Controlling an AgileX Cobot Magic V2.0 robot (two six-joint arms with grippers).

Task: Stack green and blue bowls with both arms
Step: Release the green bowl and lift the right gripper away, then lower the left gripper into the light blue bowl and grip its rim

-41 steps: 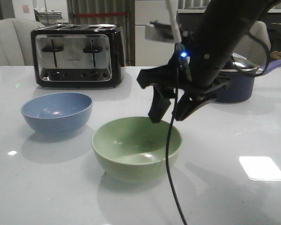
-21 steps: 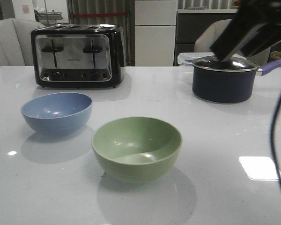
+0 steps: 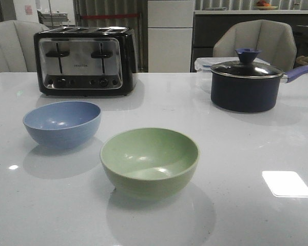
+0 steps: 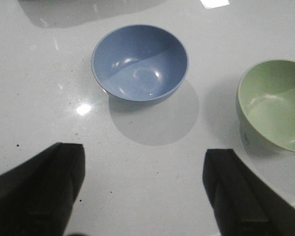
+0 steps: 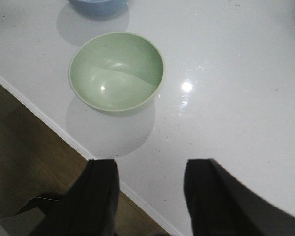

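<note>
The green bowl sits upright and empty on the white table near its front edge. The blue bowl sits upright and empty to its left and a little farther back, apart from it. Neither arm shows in the front view. In the left wrist view my left gripper is open and empty, high above bare table, short of the blue bowl, with the green bowl off to the side. In the right wrist view my right gripper is open and empty over the table's front edge, short of the green bowl.
A black and chrome toaster stands at the back left. A dark blue lidded saucepan with a purple handle stands at the back right, a clear container behind it. Chairs stand behind the table. The floor shows beyond the table edge.
The right arm, which hung over the green bowl's right rim a second ago, has lifted up and to the right and left the front view. Both bowls have stayed in place.
</note>
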